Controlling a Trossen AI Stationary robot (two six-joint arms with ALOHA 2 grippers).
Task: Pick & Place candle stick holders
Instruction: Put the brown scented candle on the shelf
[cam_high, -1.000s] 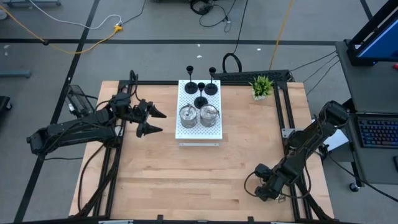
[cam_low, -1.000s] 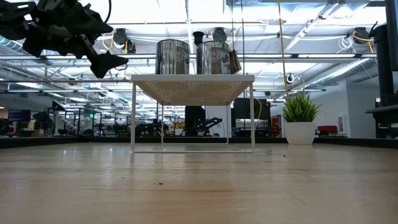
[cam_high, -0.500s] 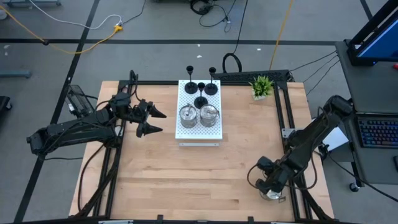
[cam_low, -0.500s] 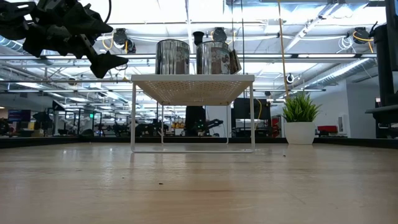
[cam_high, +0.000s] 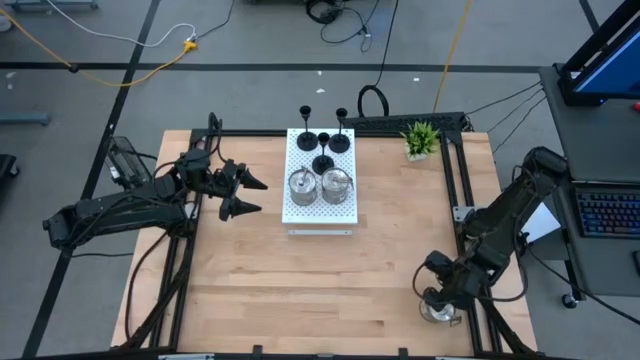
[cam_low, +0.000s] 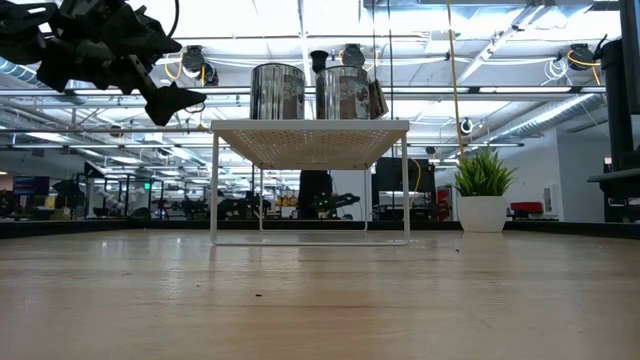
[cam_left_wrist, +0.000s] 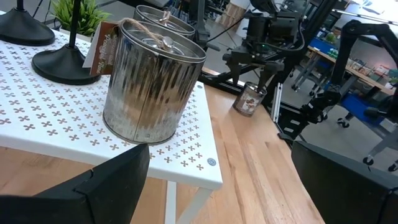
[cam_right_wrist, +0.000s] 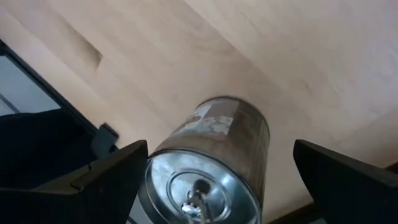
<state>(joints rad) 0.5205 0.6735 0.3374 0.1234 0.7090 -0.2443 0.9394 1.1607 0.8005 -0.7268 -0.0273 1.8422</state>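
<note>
A pale wooden table (cam_high: 300, 280) carries a white perforated board (cam_high: 320, 212) holding three black thin-stemmed candle holders (cam_high: 322, 160) and two squat silver ones (cam_high: 320, 184). A third silver holder (cam_right_wrist: 208, 165), its tag unreadable, stands at the table's near right edge, between the wide-open, empty right gripper's (cam_high: 437, 300) fingers. The left gripper (cam_high: 248, 195) hovers open and empty beside the board.

From overhead I can plainly see the silver holder (cam_high: 437, 312) at the near right corner; the right gripper (cam_high: 441, 297) covers only part of it. In the right wrist view that holder's (cam_right_wrist: 208, 163) lower rim runs off the picture, and both fingers (cam_right_wrist: 87, 180) are cut at the edges. In the low view, the white board (cam_low: 310, 131) hides the bases of the two silver holders (cam_low: 278, 92) on it, the black ones behind are mostly masked, and the left gripper (cam_low: 165, 100) is clipped at the top. I can't read the tag (cam_left_wrist: 104, 48).
</note>
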